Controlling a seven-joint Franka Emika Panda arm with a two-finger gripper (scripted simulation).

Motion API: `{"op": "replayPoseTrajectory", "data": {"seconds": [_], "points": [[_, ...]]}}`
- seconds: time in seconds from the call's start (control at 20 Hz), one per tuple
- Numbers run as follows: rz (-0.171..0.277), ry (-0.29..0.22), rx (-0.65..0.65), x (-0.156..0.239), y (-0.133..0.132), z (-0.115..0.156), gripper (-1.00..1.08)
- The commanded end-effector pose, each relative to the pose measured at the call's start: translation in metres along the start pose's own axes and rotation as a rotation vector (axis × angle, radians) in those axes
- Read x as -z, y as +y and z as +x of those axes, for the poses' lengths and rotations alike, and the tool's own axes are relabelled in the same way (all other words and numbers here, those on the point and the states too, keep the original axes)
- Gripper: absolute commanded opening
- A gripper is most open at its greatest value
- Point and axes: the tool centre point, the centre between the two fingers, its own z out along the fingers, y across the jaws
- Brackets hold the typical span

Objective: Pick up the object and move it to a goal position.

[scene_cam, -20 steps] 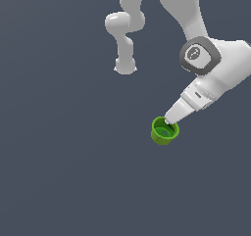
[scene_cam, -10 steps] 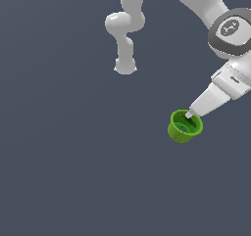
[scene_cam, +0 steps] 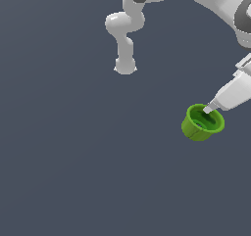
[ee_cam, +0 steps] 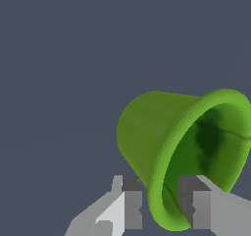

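The object is a small bright green cup point(scene_cam: 201, 123) with a flared rim and a darker green inside, tilted and hanging off the gripper at the exterior view's right. My gripper point(scene_cam: 210, 107) is shut on its rim, one finger inside the cup and one outside. In the wrist view the cup point(ee_cam: 162, 132) takes up the lower right of the frame, its rim wall pinched between the two grey fingertips point(ee_cam: 131, 205) of the gripper point(ee_cam: 164, 208).
The arm's white base point(scene_cam: 125, 66) stands at the back middle of the exterior view. A plain dark grey floor point(scene_cam: 73, 156) spreads around it.
The gripper has carried the cup toward the exterior view's right and slightly up. The cup stays held at its rim, now tilted more.
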Motion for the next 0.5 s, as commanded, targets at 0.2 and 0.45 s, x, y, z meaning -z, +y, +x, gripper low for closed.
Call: {"op": "replayPoseTrajectory", "data": {"seconds": [0.2, 0.45], "points": [[-0.003, 0.001, -0.002, 0.024, 0.006, 0.009, -1.0], [-0.004, 0.001, -0.002, 0.033, 0.008, 0.013, -1.0]]}}
